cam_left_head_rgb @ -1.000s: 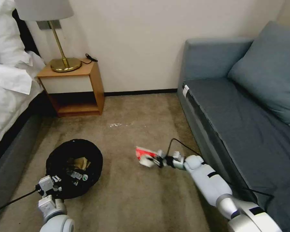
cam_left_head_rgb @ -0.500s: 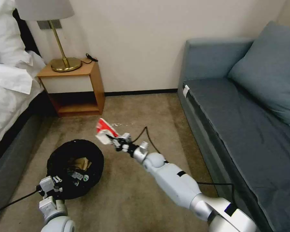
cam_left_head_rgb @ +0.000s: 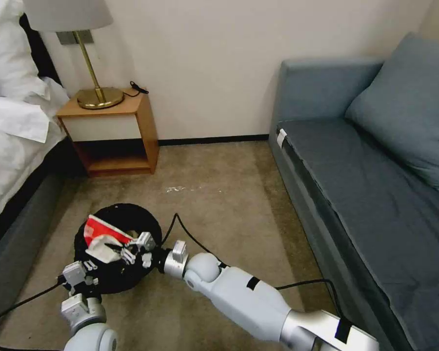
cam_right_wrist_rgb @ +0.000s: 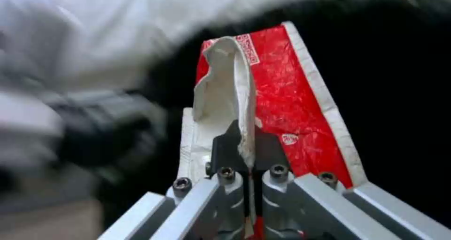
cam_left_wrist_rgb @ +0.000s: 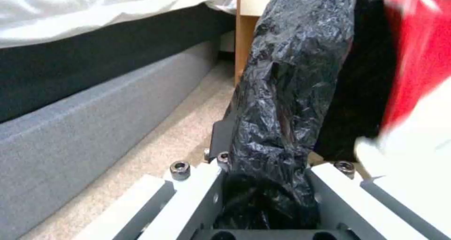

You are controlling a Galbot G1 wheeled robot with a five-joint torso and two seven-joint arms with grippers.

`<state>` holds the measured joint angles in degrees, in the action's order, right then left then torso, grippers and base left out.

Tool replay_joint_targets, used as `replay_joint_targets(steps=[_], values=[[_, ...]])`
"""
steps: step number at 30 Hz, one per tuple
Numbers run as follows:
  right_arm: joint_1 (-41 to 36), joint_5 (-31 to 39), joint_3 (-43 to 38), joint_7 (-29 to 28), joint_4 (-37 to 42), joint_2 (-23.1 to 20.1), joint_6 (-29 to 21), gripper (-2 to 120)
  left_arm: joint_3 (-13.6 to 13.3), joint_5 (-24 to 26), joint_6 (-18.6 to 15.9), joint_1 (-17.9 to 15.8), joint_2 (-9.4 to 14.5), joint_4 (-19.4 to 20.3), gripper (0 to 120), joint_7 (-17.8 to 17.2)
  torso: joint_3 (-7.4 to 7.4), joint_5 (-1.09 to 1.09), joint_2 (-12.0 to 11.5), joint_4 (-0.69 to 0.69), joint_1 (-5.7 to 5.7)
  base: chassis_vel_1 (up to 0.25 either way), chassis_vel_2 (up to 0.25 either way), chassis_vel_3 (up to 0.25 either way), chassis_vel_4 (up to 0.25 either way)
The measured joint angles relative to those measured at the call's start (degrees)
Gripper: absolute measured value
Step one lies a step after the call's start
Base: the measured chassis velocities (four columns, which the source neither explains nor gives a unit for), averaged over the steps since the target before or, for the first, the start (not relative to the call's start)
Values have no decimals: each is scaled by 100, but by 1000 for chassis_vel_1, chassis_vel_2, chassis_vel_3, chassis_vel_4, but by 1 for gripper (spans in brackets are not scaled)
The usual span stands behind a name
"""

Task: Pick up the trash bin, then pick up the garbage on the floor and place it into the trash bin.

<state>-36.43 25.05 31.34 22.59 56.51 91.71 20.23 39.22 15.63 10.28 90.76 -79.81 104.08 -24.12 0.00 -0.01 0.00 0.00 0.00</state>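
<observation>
The trash bin [cam_left_head_rgb: 131, 215], low, round and lined with a crinkly black bag, is at the lower left of the head view. My left gripper [cam_left_head_rgb: 84, 272] is shut on its near rim; the left wrist view has the black bag [cam_left_wrist_rgb: 286, 92] pinched between the fingers [cam_left_wrist_rgb: 197, 183]. My right gripper [cam_left_head_rgb: 127, 253] reaches across over the bin's mouth. It is shut on a crumpled red-and-white wrapper [cam_left_head_rgb: 101, 233], the garbage. In the right wrist view the wrapper [cam_right_wrist_rgb: 286, 102] stands up from the closed gripper [cam_right_wrist_rgb: 246, 155] against the bin's dark inside. The wrapper's red edge [cam_left_wrist_rgb: 413, 56] also appears beside the bag.
A wooden nightstand [cam_left_head_rgb: 114, 131] with a brass lamp [cam_left_head_rgb: 95, 92] stands against the wall. The bed [cam_left_head_rgb: 14, 146] runs along the left and a grey-blue sofa [cam_left_head_rgb: 370, 185] along the right. Black cables [cam_left_head_rgb: 180, 229] trail over the tan carpet between them.
My right arm has swung left with the wrapper, from near the sofa, past the middle of the carpet, to over the bin. The left gripper has kept its hold on the rim.
</observation>
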Motion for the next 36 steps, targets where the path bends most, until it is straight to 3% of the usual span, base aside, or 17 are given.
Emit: replay_joint_targets(steps=[8, 20, 22, 25, 27, 30, 36], values=[[-30, -684, -325, -481, -585, 40, 431, 1, 44, 43, 91, 42, 54, -10, 3, 18, 0, 0, 0, -1, 0, 0, 0, 0, 0], [-51, -838, -451, -623, -467, 40, 523, 49, 60, 65, 213, 32, 94, -223, 3, 16, 0, 1, 0, 1, 0, 0, 0, 0, 0], [-55, -837, -456, -623, -422, 32, 529, 51, 60, 66, 214, 29, 98, -223, 3, 16, 0, 1, 0, 1, 0, 0, 0, 0, 0], [-97, -774, -510, -623, -182, -49, 561, 67, 67, 88, 216, 14, 119, -221, 3, 13, 0, 1, 0, 0, 0, 0, 0, 0, 0], [-108, -731, -526, -616, -97, -75, 568, 68, 78, 93, 217, 12, 125, -221, 3, 9, 0, 1, 0, 0, 0, 0, 0, 0, 0], [-176, -333, -746, -502, 296, -246, 601, 85, 139, 71, 297, 29, 137, -233, 3, -13, 0, 1, 0, 0, 0, 0, 0, 0, 0], [-280, -82, -1447, -527, 588, -551, 529, 99, 162, 63, 373, 91, 159, -211, 3, -131, 0, 2, 0, 1, 0, 0, 0, 0, 0]])
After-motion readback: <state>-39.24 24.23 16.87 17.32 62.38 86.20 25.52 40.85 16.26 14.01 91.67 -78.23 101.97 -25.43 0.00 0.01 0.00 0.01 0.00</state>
